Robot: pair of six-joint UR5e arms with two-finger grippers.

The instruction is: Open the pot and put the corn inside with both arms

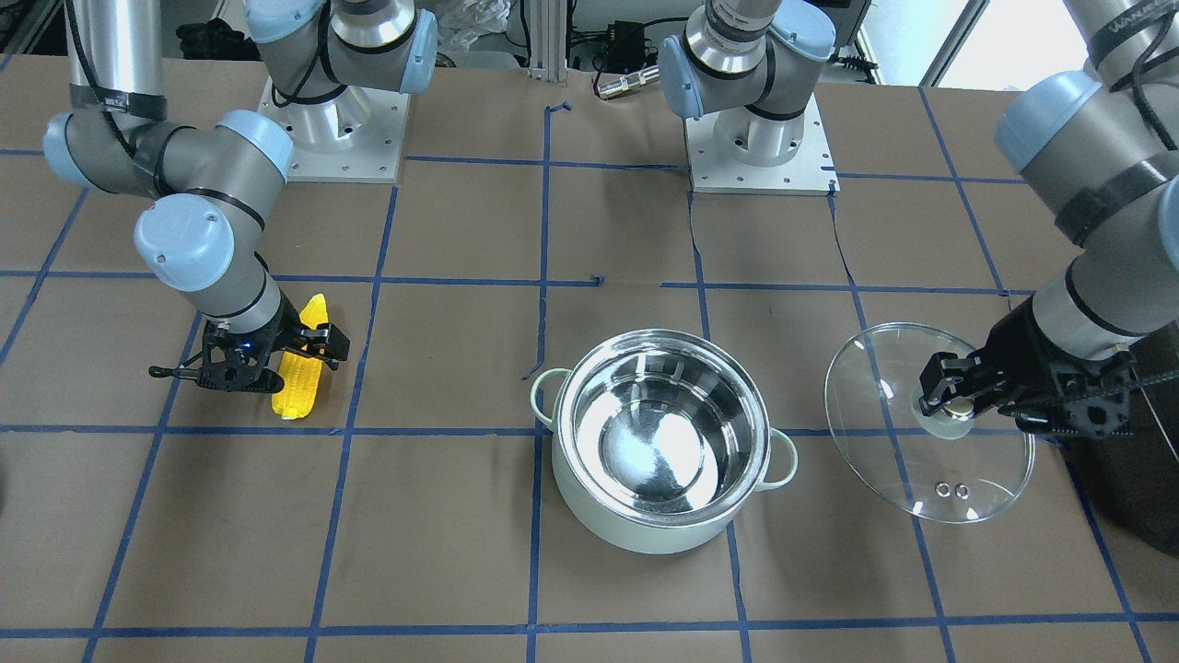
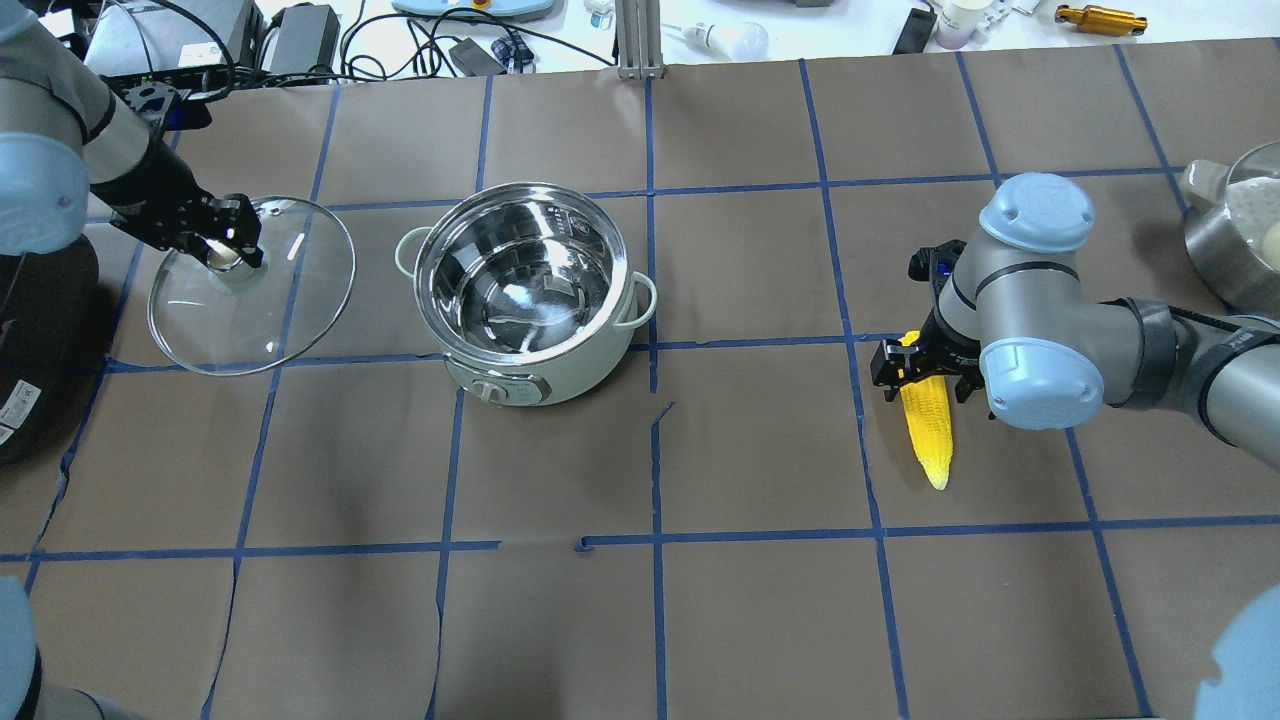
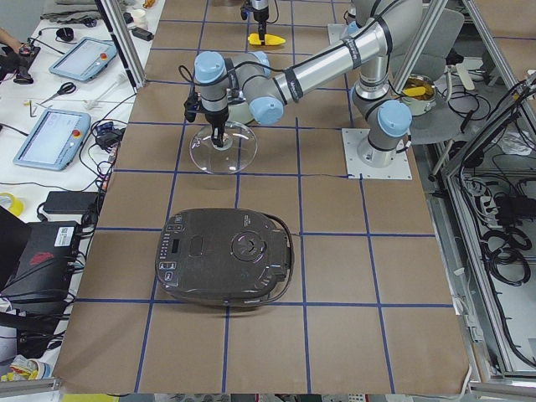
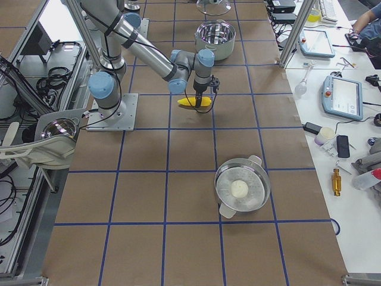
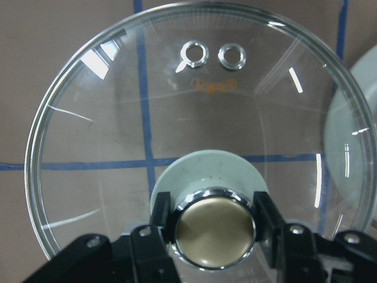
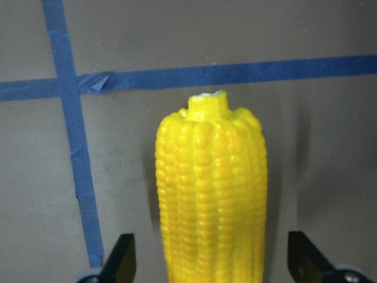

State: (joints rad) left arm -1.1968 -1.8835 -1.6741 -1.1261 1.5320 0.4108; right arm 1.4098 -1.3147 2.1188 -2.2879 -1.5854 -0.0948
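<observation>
Nearest the front-facing camera, on the brown paper-covered table [image 1: 442, 552] ruled with blue tape lines [image 1: 543, 276]: the pot [image 1: 645, 532]. Round, pale mint enamel outside, mirror-bright steel inside, a small loop handle on each side, mouth uncovered.

Just beside it, toward the robot's left: the lid [image 1: 907, 465]. A clear glass disc with a thin steel rim, two small vent rings, and a pale collar at the centre under a brassy knob [image 5: 215, 228]. Its edge is clear of the table.

Well apart on the pot's other side, toward the robot's right: the corn [image 1: 302, 389]. Bright yellow, tapered, pebbled with moulded kernels, lying flat on the table near a tape crossing.

Past the lid, at the table's left end: a large black appliance [image 3: 226, 268], low and rounded. At the right end, well apart from the corn: a steel steamer pot [image 4: 241, 189] with a white ball inside.

Left hand [image 1: 949, 394] clamped on the knob, one finger pressed to either side; left arm [image 1: 1096, 304] reaching over from the table's back.

Right hand [image 2: 922, 372] pointing down over the corn and spread wide, its fingers straddling the ear with a gap on both sides; right arm [image 1: 198, 249] folded at the elbow above it.
</observation>
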